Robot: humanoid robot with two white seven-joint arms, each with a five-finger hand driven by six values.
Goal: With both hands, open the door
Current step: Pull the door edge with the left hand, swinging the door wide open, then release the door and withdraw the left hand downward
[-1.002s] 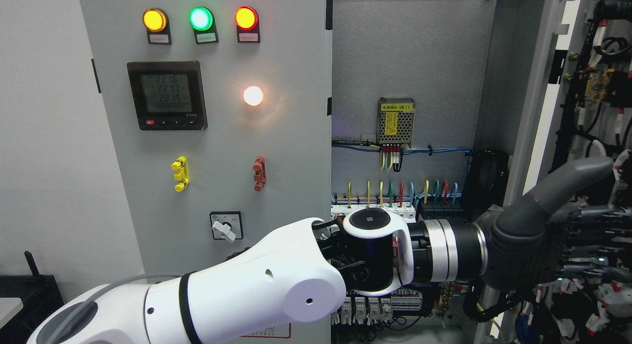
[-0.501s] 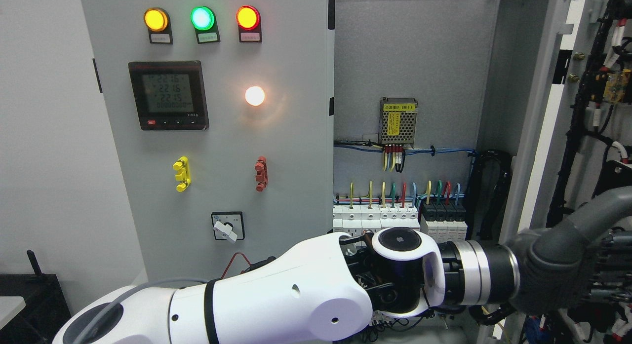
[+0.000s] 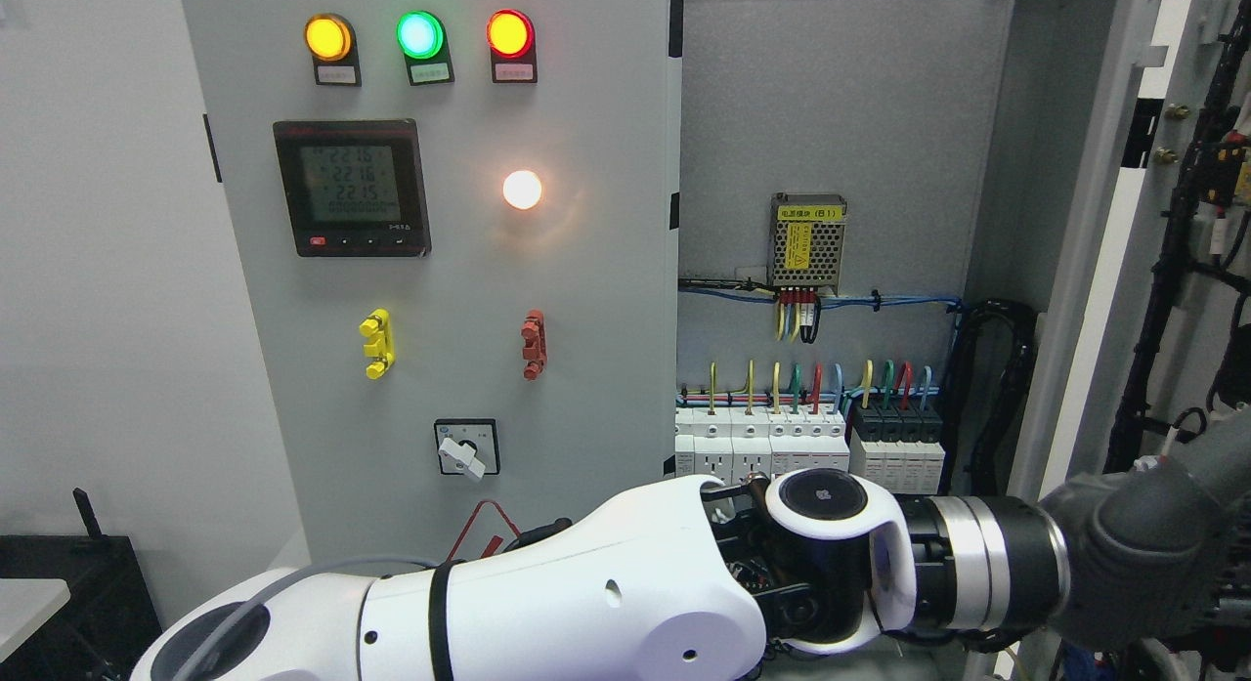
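Left arm in from lower left, white shell crossing the bottom of the view to the far right. Dark grey left hand [image 3: 1148, 554] at the lower right edge, thumb angled up and right, mostly cut off by the frame; cannot tell how far open or whether anything is gripped. Right arm out of view.

Open grey cabinet door [image 3: 1104, 271] swung out at far right, edge-on, inner face carrying black cable bundles [image 3: 1178, 261]. Hand sits low against that door's edge region; contact not confirmable.

Closed grey left panel [image 3: 586, 300] upright at left of the opening. On it, top row: amber lamp [image 3: 327, 37], green lamp [image 3: 420, 34], red lamp [image 3: 509, 33], all lit. Below: black digital meter with lit display [image 3: 352, 188], glowing white lamp [image 3: 522, 190] to its right. Lower: yellow handle [image 3: 377, 343], red handle [image 3: 533, 344], white rotary switch on a black square plate [image 3: 466, 448] beneath.

Inside the open compartment: metal mesh power supply with yellow label [image 3: 807, 243] on the back wall, blue wiring running right beneath it, row of white and black breakers [image 3: 809, 445] with coloured wires on top, just behind the arm's wrist joint.
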